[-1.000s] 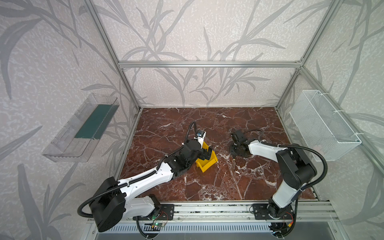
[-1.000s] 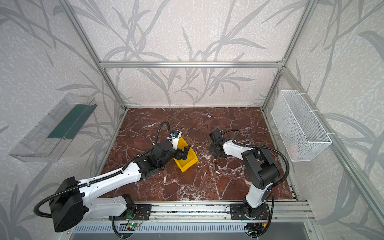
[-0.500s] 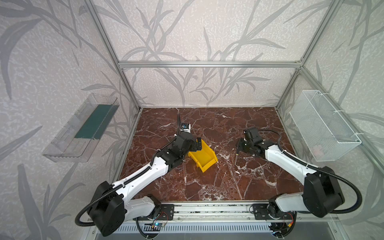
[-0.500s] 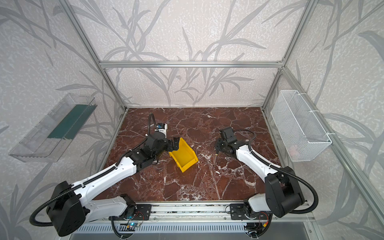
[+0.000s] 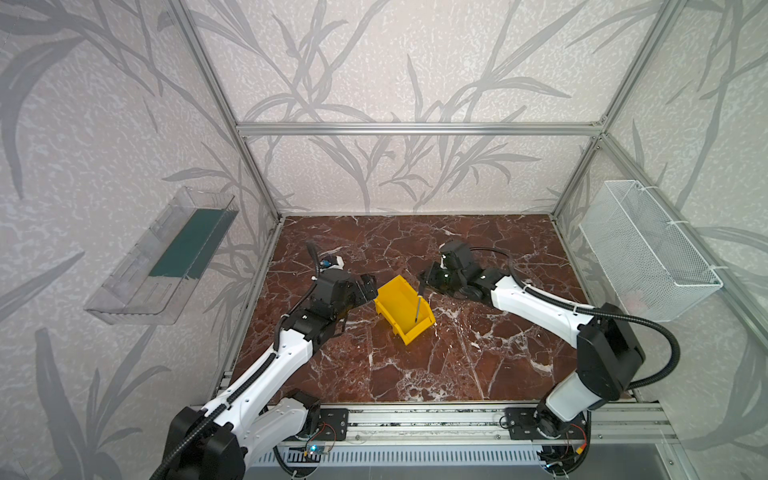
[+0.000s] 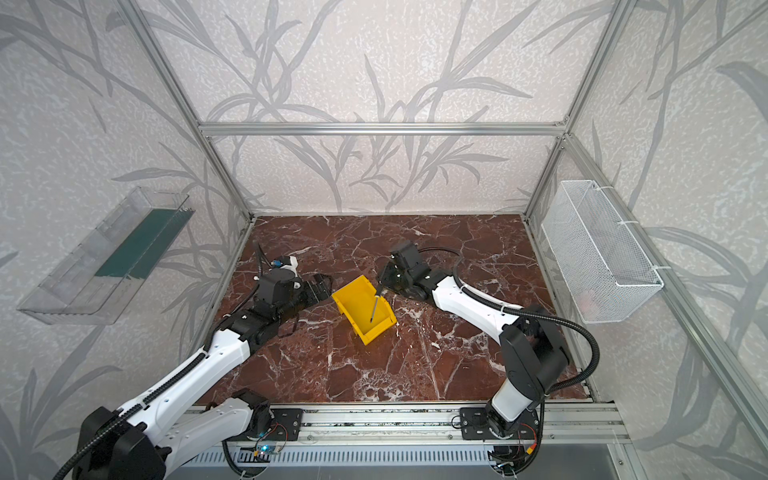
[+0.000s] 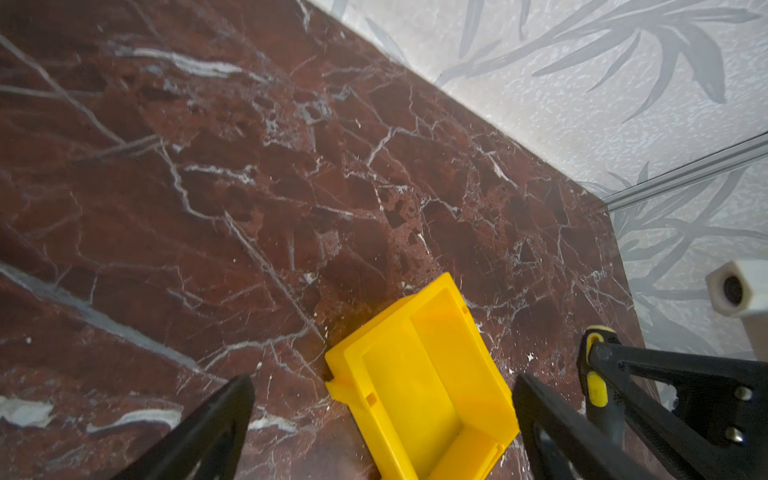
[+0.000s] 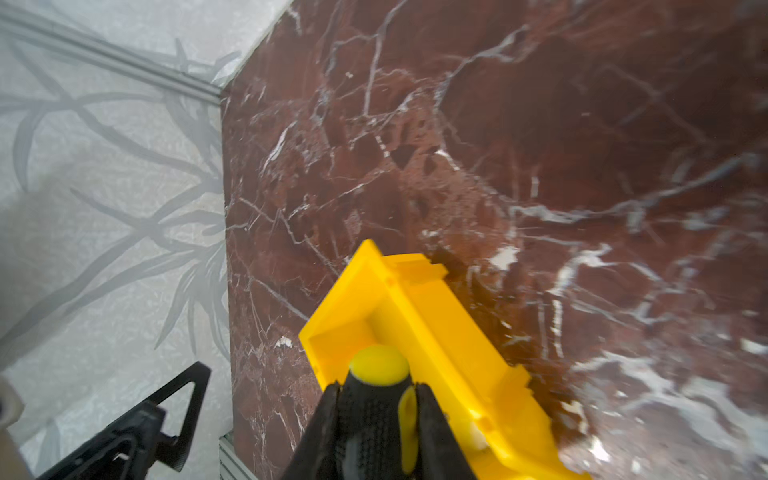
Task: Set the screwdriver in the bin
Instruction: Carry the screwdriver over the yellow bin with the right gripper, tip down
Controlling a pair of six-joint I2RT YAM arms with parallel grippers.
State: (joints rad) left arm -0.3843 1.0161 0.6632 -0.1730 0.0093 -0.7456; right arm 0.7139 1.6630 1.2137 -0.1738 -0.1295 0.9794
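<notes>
**Bin flanked by both tools**

Under the right gripper [image 8: 374, 392] the bin [image 8: 436, 307] is unblocked, its walls flanking the shaft of the screwdriver [image 5: 417, 311]; across the bin, the left gripper [image 5: 369, 287], jaws apart, bars that end; ahead of both, bare table [image 8: 540, 145] lies free.

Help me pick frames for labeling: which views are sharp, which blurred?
Right wrist view: marble table partly smeared, screwdriver handle crisp. Left wrist view: bin and marble veins sharp. Both top views: even light, sharp throughout.
</notes>
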